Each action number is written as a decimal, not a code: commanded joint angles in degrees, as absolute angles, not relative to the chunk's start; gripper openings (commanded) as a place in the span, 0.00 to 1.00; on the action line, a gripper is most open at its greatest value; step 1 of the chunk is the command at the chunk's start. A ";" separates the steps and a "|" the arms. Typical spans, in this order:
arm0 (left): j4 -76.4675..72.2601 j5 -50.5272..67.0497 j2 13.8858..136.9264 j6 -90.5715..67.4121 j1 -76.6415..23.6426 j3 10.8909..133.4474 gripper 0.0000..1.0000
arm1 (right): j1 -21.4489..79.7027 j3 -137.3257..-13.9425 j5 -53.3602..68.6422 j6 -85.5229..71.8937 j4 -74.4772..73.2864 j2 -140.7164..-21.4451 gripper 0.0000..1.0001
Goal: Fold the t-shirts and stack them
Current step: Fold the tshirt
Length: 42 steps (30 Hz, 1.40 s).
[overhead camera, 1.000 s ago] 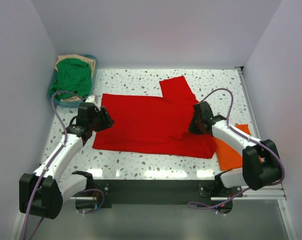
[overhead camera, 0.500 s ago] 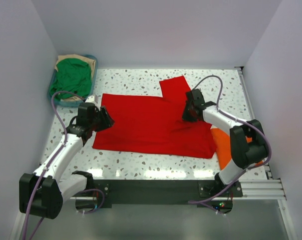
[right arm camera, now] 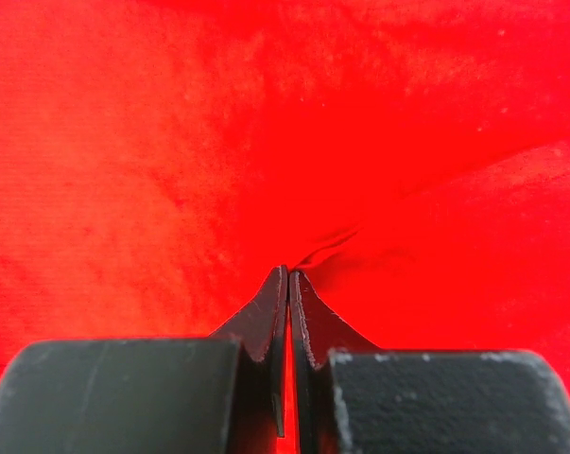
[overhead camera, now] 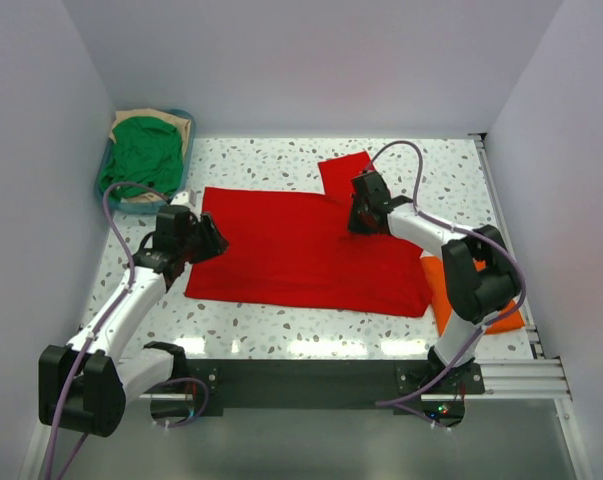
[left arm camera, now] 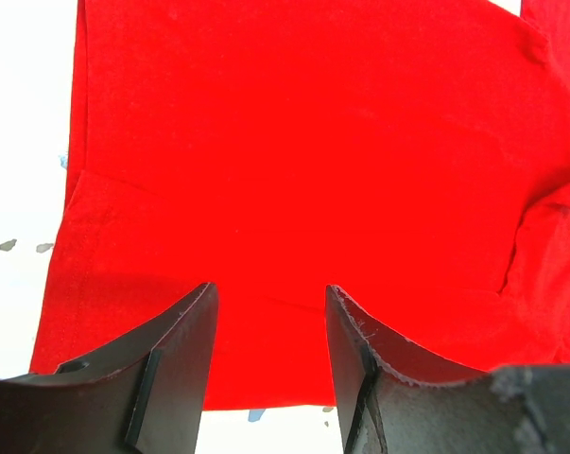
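The bright red t-shirt (overhead camera: 281, 250) lies spread flat across the middle of the table, one sleeve pointing to the back. My right gripper (overhead camera: 356, 216) is at the base of that sleeve, shut on a pinched fold of the red cloth (right arm camera: 327, 248); its fingertips (right arm camera: 288, 276) meet with red between them. My left gripper (overhead camera: 213, 240) is open over the shirt's left edge, its jaws apart above the red cloth (left arm camera: 313, 142) and holding nothing (left arm camera: 270, 307). The orange t-shirt (overhead camera: 466, 300) lies folded at the right, partly under the right arm.
A teal basket (overhead camera: 116, 205) at the back left corner holds the green t-shirt (overhead camera: 141, 155) on top of the tan one (overhead camera: 166, 122). White walls enclose the table on three sides. A metal rail (overhead camera: 501, 215) runs along the right edge.
My right gripper has moved back and left across the red shirt, from its right side to the sleeve base, dragging a fold of cloth. The left arm has not moved.
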<state>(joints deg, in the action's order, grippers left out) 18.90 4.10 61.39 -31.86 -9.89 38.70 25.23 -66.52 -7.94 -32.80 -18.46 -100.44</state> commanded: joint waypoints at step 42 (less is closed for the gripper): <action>15.65 -11.95 57.39 -54.40 -10.11 19.69 0.52 | 43.68 -65.92 -0.88 -15.03 -15.73 -104.59 0.53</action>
<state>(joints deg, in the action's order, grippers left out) 15.14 -10.04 57.52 -53.47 -9.89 20.67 43.20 -62.98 -0.51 -17.72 -16.71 -103.72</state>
